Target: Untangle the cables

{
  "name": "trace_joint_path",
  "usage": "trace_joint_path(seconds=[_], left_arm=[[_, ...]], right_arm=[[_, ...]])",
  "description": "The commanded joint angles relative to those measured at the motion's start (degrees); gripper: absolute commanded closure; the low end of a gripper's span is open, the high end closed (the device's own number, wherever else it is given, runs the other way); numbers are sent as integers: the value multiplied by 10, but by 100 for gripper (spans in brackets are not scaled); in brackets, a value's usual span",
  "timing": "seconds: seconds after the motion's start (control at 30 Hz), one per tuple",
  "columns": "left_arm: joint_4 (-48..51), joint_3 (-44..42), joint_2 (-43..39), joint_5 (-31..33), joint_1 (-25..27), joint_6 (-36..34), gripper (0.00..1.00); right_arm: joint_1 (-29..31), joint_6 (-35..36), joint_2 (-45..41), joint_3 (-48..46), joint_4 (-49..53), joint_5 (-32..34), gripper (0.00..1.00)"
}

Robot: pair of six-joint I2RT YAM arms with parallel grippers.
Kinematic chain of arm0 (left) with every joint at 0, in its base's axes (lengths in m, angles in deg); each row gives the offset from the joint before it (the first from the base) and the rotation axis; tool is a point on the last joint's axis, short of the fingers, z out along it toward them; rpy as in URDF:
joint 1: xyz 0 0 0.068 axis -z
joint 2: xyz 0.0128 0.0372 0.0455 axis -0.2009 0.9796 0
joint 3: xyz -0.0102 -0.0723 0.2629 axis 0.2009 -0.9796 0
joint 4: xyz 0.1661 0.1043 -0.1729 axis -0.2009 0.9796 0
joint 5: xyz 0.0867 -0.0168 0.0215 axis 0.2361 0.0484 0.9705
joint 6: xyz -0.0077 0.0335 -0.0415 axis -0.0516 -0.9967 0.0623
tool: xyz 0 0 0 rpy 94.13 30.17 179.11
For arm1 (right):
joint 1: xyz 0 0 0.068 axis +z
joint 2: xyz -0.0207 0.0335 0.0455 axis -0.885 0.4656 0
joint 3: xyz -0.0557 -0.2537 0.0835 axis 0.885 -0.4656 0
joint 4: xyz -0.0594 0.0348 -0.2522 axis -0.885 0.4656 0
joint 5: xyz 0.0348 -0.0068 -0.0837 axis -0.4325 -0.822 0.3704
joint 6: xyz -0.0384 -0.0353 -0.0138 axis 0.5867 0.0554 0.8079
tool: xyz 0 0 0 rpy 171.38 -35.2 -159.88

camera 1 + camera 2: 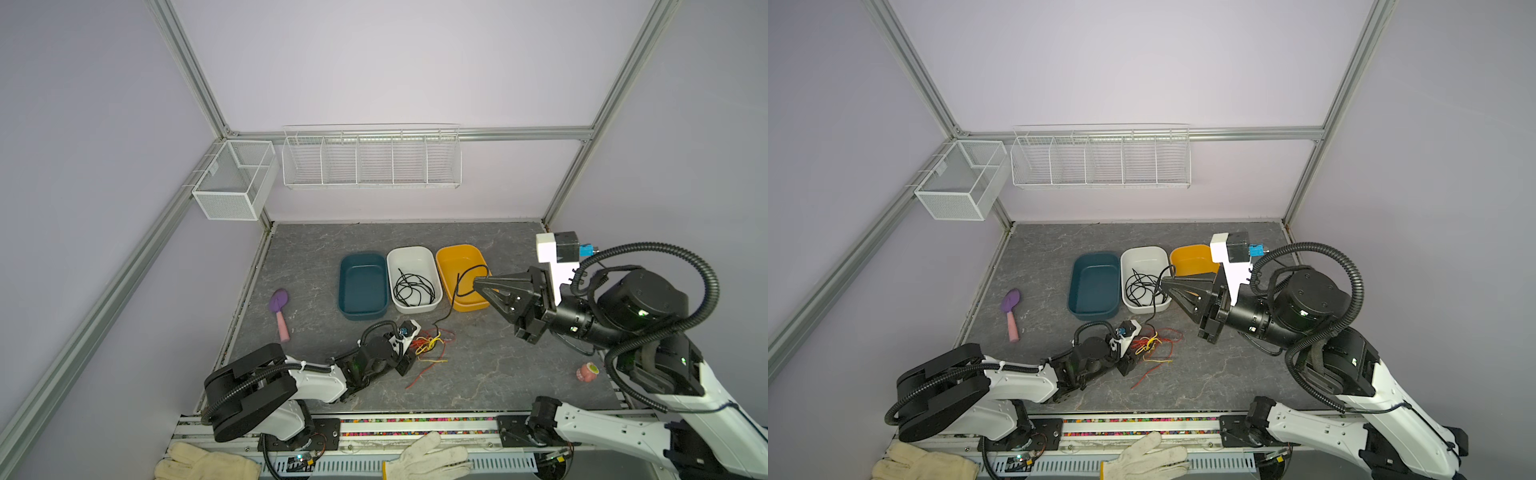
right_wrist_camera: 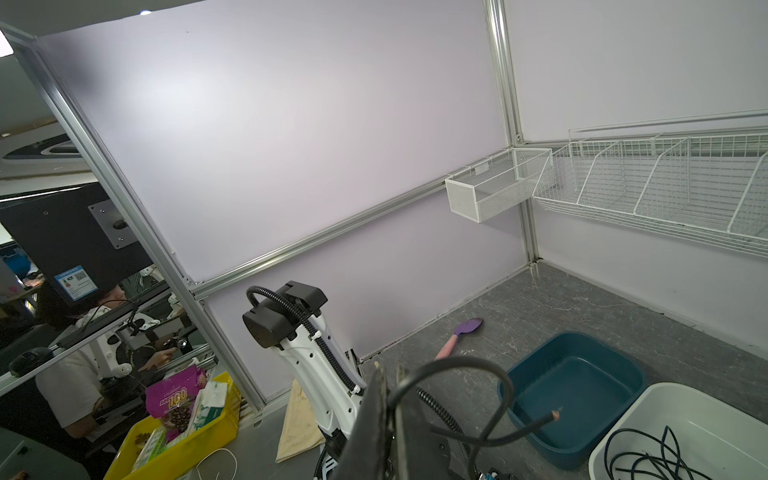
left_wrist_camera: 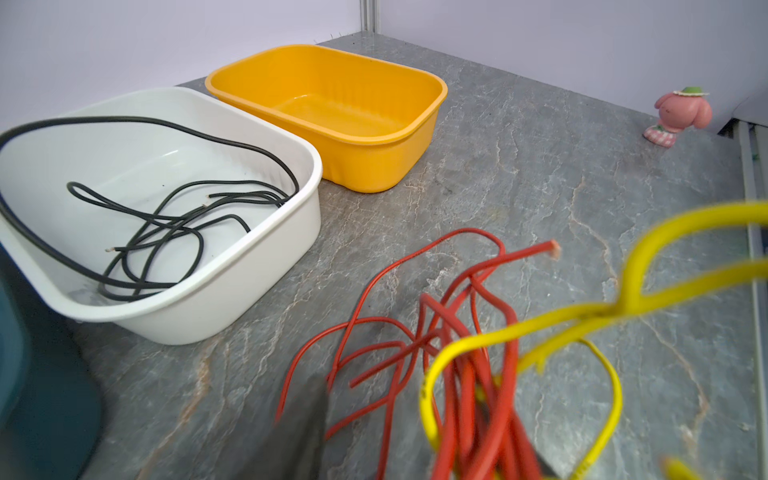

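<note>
The right gripper (image 1: 477,285) pinches a black cable (image 1: 456,291), held up near the yellow tub (image 1: 457,248). The left gripper (image 1: 415,349) sits in the red and yellow tangle (image 1: 430,345) toward the table's (image 1: 498,374) front edge; its grip I cannot tell.

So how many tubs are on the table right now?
3, in a row: teal tub at the left in both top views, white tub in the middle with black cables inside, orange tub at the right. None seems hidden.
</note>
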Motion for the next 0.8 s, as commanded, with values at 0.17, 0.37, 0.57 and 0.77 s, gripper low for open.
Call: trace_joint_path(seconds=[0.17, 0.37, 0.57, 0.77], left_arm=[[-36, -11, 1, -12, 3, 12, 78], [-38, -16, 5, -9, 3, 12, 90], [-35, -24, 0, -3, 3, 11, 100], [-18, -29, -2, 1, 3, 13, 100]], right_arm=[[-1, -4, -20, -7, -29, 23, 93], [0, -6, -33, -12, -27, 45, 93], [-1, -9, -53, -21, -20, 96, 93], [-1, -1, -79, -23, 1, 174, 93]])
